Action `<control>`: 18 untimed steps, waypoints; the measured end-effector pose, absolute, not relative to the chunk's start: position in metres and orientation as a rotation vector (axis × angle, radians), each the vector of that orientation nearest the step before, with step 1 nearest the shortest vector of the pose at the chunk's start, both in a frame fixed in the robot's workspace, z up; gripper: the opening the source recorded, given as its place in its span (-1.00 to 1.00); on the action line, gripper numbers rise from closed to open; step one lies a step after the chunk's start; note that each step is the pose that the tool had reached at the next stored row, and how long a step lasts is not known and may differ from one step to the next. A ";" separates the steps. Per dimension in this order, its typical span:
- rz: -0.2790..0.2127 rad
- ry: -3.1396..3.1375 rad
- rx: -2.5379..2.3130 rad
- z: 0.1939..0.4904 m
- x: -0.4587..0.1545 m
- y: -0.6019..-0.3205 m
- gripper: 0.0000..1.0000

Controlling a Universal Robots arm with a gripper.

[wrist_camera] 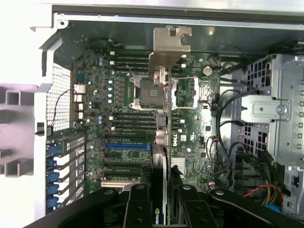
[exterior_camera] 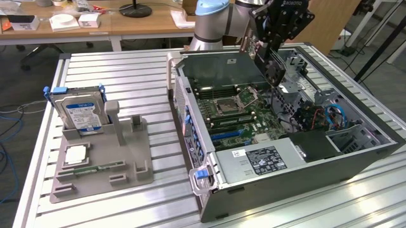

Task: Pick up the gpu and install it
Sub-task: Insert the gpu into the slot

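And here's the tool (exterior_camera: 265,42), up over the open computer case (exterior_camera: 298,183), clenched on the gpu (exterior_camera: 273,71), and the dark card hangs from it, tilted, above the far end of the case in the exterior view. From the wrist we're looking straight down the gpu (wrist_camera: 161,142), edge-on. The two black fingers (wrist_camera: 137,204) press it from either side, and its silver bracket (wrist_camera: 168,47) points away toward the case's far wall. The tool (wrist_camera: 164,190) has the card crosswise to the motherboard's slots, its thin edge running across the CPU socket (wrist_camera: 147,90), with the blue slot (wrist_camera: 127,147) just off to one side. The card is not yet seated in any slot. Over on the exterior view's left, on the slatted desk (exterior_camera: 127,85), the grey holder (exterior_camera: 127,156) carries the blue-labelled hard drive (exterior_camera: 79,111) standing upright and the small green memory stick (exterior_camera: 95,168) lying flat, well apart from the tool.
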State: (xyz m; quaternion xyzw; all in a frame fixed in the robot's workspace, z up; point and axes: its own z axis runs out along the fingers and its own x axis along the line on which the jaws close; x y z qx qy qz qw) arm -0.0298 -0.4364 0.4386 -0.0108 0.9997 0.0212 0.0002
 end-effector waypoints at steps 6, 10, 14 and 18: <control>0.067 3.139 -0.144 0.439 -0.030 -0.436 -0.47; 0.066 3.136 -0.212 0.439 -0.030 -0.436 -0.47; 0.066 3.131 -0.281 0.439 -0.030 -0.436 -0.47; 0.066 3.125 -0.351 0.439 -0.030 -0.436 -0.47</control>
